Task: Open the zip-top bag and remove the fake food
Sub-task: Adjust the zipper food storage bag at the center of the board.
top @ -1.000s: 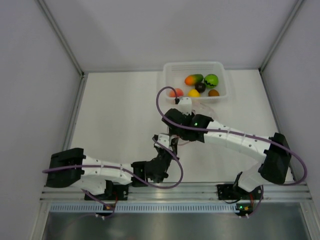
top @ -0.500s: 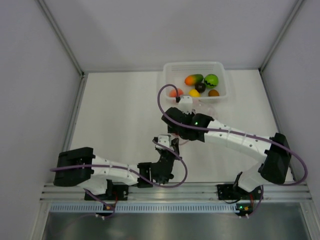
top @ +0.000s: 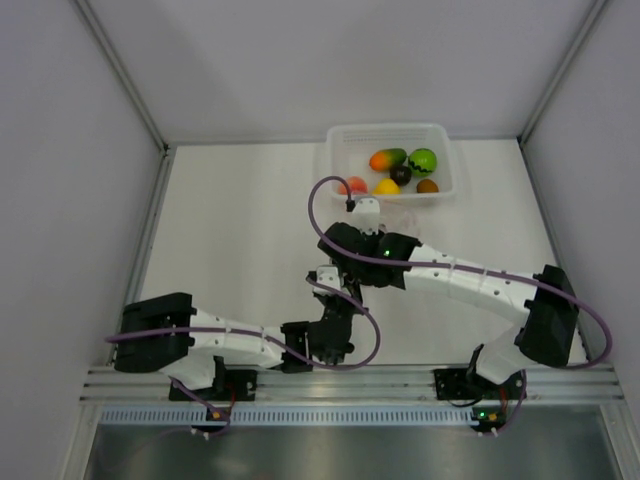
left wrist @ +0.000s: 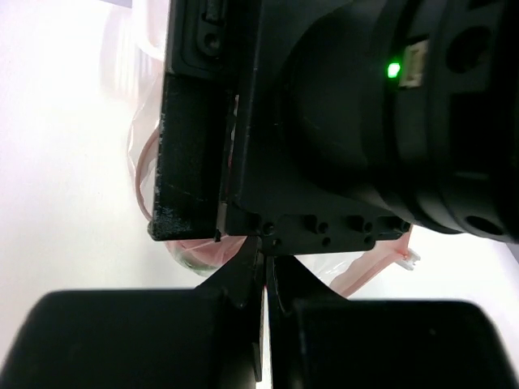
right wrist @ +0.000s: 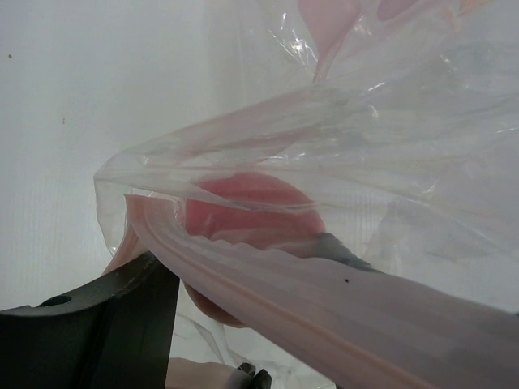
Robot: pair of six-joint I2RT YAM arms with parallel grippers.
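Half parted, right claw (right wrist: pixel 231 284) touches zip-top bag (right wrist: pixel 389 121); left claw (left wrist: pixel 263 267) closed.

Clear, crinkly, glossy plastic zip-top bag (right wrist: pixel 405 130); translucent white plastic tray (top: pixel 390 128).

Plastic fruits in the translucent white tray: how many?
6: orange-green mango and green fruit far row; dark purple centre; peach-orange, yellow, brown near row. The purple cable crosses the near-left corner.

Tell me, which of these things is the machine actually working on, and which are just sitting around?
Part of the job:
- zip-top bag
- pink-red fruit, inside the bag

Just lying about:
- six plastic fruits, lying in the tray
- white tray, only holding those fruits
- table
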